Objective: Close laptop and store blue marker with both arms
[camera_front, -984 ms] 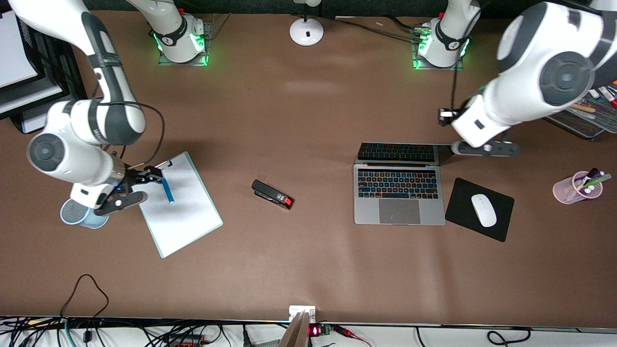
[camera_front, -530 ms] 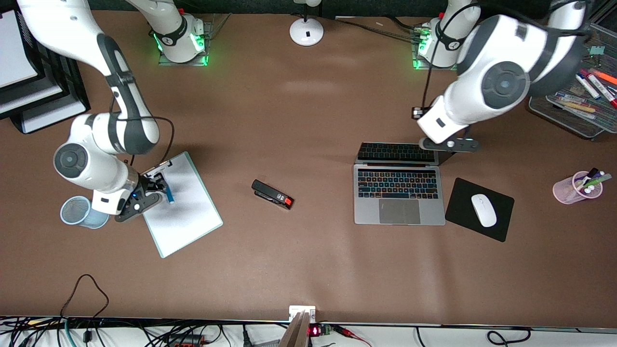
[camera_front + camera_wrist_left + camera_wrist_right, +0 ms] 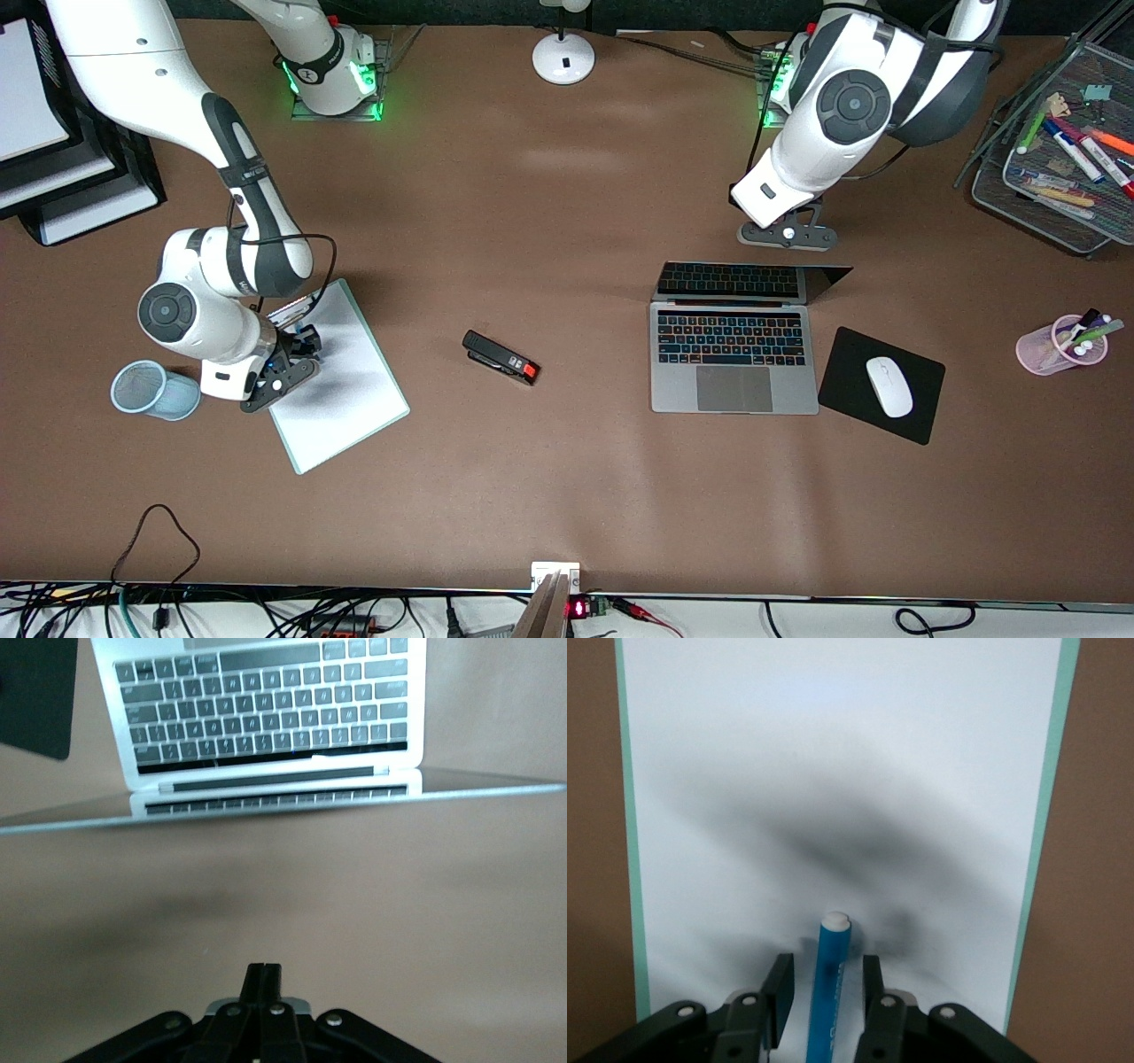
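Note:
The laptop (image 3: 733, 354) lies open on the table, its lid (image 3: 283, 809) tilted far back and seen edge-on in the left wrist view. My left gripper (image 3: 787, 234) hangs over the bare table by the lid's edge, its fingertips (image 3: 264, 974) pressed together and empty. The blue marker (image 3: 831, 979) lies on the white clipboard (image 3: 350, 403), white end pointing away from the wrist. My right gripper (image 3: 297, 346) is down over it and open, one finger (image 3: 780, 988) on each side, a gap showing on both sides. In the front view the hand covers most of the marker.
A black stapler (image 3: 500, 357) lies mid-table. A white mouse (image 3: 889, 386) sits on a black pad (image 3: 850, 354) beside the laptop. A pink cup of markers (image 3: 1059, 347) and a mesh tray (image 3: 1054, 190) stand toward the left arm's end; a blue mesh cup (image 3: 151, 390) lies by the clipboard.
The left arm swung from the laptop's corner to the table by the lid and its gripper shut. The right gripper came down around the blue marker and its fingers narrowed.

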Controlling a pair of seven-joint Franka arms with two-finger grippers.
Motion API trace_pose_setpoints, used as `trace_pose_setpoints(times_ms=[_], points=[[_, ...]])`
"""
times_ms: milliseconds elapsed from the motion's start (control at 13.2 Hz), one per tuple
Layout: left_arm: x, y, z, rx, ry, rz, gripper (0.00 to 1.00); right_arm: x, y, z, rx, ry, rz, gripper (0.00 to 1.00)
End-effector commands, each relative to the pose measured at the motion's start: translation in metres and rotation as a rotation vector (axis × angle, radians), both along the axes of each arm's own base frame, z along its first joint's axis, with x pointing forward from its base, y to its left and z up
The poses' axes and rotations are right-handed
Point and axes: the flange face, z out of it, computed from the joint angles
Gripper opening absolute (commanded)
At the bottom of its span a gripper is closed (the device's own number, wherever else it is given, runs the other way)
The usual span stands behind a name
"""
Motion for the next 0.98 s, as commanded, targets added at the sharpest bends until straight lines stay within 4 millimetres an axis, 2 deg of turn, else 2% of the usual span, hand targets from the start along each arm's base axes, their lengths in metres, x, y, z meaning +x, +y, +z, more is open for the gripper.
trace_pose_setpoints(times_ms=[0, 227, 606, 908], points=[[-0.006, 0.006, -0.016, -0.028, -0.071, 0.021, 0.00, 0.002, -0.002, 0.001, 0.005, -0.006, 0.013, 0.36], [-0.003, 0.012, -0.038, -0.038, -0.098, 0.031, 0.00, 0.003, 0.000, 0.001, 0.006, -0.024, 0.009, 0.36], [0.024, 0.016, -0.049, -0.103, -0.210, 0.054, 0.00, 0.006, 0.001, -0.025, 0.007, -0.047, 0.006, 0.36], [0.041, 0.016, -0.055, -0.092, -0.295, -0.002, 0.00, 0.006, 0.000, -0.033, 0.005, -0.042, 0.005, 0.36]])
